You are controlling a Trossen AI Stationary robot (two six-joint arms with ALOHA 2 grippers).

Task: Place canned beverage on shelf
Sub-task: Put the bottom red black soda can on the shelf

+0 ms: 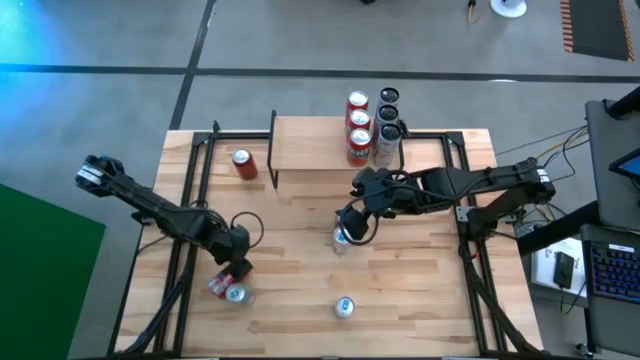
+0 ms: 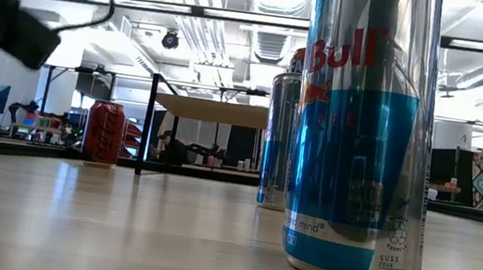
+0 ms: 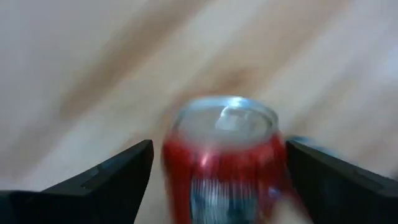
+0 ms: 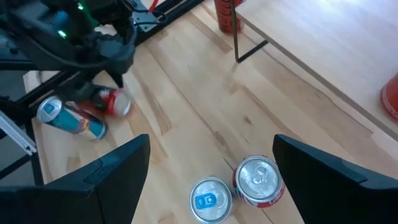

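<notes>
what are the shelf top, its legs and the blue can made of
Shelf top: looks like light wood, matte, faint grain. Its legs: thin black bars, probably painted metal. Blue can: likely aluminium, glossy with sharp reflections and printed blue panels.

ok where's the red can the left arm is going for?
High view: the red can lies tipped over near the table's front-left, beside an upright blue can, under the left pincer, whose open fingers straddle it.
</notes>
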